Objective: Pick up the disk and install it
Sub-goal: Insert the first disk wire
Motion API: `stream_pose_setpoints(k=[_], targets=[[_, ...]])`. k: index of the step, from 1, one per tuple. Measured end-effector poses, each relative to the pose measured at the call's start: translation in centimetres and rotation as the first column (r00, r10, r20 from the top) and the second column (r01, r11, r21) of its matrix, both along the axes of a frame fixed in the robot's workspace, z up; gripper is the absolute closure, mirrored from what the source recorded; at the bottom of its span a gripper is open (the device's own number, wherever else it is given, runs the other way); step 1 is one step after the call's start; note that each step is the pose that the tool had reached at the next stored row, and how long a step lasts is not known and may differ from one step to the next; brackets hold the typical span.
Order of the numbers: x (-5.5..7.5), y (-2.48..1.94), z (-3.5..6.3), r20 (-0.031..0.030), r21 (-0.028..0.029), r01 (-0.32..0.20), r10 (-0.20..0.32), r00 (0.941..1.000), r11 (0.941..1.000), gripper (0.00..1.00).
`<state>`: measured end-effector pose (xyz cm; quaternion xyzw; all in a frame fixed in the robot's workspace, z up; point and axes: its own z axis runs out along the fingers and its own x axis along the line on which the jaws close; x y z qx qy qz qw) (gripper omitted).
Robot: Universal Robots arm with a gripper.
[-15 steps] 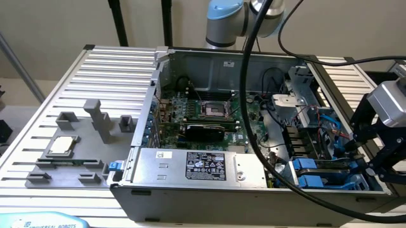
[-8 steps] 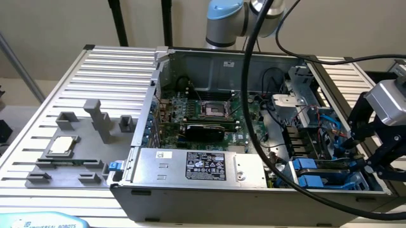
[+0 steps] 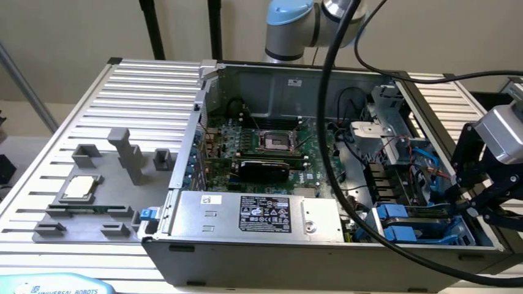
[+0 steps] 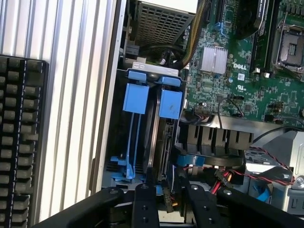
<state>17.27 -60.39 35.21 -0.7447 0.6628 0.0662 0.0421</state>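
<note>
Gripping the disk (image 4: 164,142) squarely is what counts here. It stands on edge in the blue cage (image 3: 462,229) at the lower right of the exterior view, inside the computer case (image 3: 245,257). The hand (image 4: 169,200) sits at its near end; whether it has hold of it I cannot tell. My advice: stay in line with the slot and clear of the red cables (image 4: 256,176).

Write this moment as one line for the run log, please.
gripper: close over the disk | disk: standing on edge in the blue cage | computer case: open
</note>
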Motion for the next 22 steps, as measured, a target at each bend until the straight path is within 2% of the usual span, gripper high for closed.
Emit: stream_pose_setpoints(k=[4, 5, 13, 19, 22], targets=[[0.1, 0.0, -0.07, 0.0, 0.0, -0.011, 0.011, 0.9999, 0.9999, 0.73], [0.1, 0.0, -0.07, 0.0, 0.0, -0.013, 0.013, 0.9999, 0.9999, 0.8], [0.0, 0.03, -0.08, 0.0, 0.0002, -0.019, 0.019, 0.9998, 0.9998, 0.84], [-1.7, 0.04, 0.05, 0.0, 0.0, -0.019, 0.019, 0.9998, 0.9998, 0.84], [-2.4, 0.14, 0.03, -0.0002, -0.0031, -0.018, 0.018, 0.9998, 0.9998, 0.84]])
